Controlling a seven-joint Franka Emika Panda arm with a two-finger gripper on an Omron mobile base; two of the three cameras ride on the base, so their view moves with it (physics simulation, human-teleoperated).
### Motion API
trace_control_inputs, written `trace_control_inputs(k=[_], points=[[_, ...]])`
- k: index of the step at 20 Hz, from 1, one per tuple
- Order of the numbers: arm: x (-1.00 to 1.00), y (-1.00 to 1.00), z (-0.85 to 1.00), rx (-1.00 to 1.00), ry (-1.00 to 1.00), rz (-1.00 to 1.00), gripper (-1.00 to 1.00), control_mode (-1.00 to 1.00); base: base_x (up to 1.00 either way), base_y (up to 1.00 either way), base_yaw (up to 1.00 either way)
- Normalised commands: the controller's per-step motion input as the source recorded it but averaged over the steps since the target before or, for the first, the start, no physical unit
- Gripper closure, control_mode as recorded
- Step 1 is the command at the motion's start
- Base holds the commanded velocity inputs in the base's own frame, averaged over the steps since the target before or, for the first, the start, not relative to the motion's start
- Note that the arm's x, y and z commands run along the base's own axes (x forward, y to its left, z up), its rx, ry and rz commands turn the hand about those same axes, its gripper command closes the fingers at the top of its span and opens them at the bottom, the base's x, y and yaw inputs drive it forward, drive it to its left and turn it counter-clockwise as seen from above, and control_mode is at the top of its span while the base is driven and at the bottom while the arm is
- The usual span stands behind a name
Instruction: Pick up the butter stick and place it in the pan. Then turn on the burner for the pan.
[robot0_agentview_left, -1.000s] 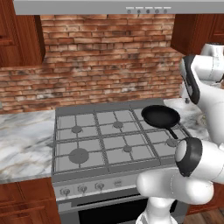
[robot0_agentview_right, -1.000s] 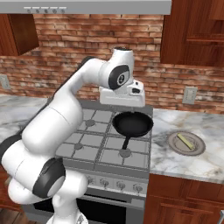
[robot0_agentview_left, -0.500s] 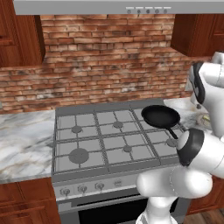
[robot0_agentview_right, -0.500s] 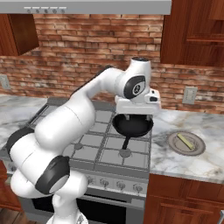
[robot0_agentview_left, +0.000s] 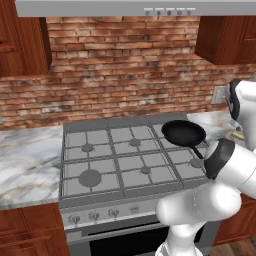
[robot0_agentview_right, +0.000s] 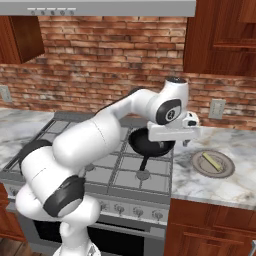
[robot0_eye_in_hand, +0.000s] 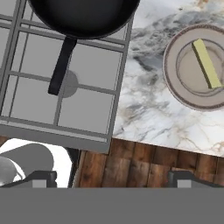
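Over the last second the arm swings rightward from above the stove toward the marble table, so the hand (robot0_agentview_right: 186, 131) now hangs past the pan's (robot0_agentview_right: 150, 144) right edge rather than behind it, on the side where the plate (robot0_agentview_right: 226, 171) sits. That reads as the approach to the butter (robot0_agentview_right: 212, 161), which nothing grips yet; its fingers stand spread wide with nothing between them. The butter lies flat on the plate, a slim pale yellow-green bar with squared ends, angled across the dish and well apart from the pan. It likely needs a gentle pinch across its narrow width, being soft-looking and low to the dish. The plate is round, grey-brown, with a raised ringed rim. The pan is matt black, shallow, with a straight handle pointing toward the stove's front edge; it rests on the rear right burner of a grey stove (robot0_agentview_left: 120, 165) with a dark grid of grates. The table is glossy white marble with grey veins, backed by rough red brick.
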Motion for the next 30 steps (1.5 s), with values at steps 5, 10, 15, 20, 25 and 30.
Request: trace_control_inputs(k=[5, 10, 15, 20, 25, 30], points=[[0.02, -0.45, -0.12, 0.00, 0.00, 0.05, -1.00, -1.00, 0.00, 0.00, 0.00], [0.06, -0.36, -0.08, 0.00, 0.00, 0.04, -1.00, -1.00, 0.00, 0.00, 0.00], [0.11, -0.24, -0.10, 0.00, 0.00, 0.03, -1.00, -1.00, 0.00, 0.00, 0.00], [0.17, -0.19, -0.14, 0.00, 0.00, 0.02, -1.00, -1.00, 0.00, 0.00, 0.00], [0.23, -0.10, -0.20, 0.00, 0.00, 0.02, -1.00, -1.00, 0.00, 0.00, 0.00], [0.26, -0.06, -0.22, 0.00, 0.00, 0.03, -1.00, -1.00, 0.00, 0.00, 0.00]])
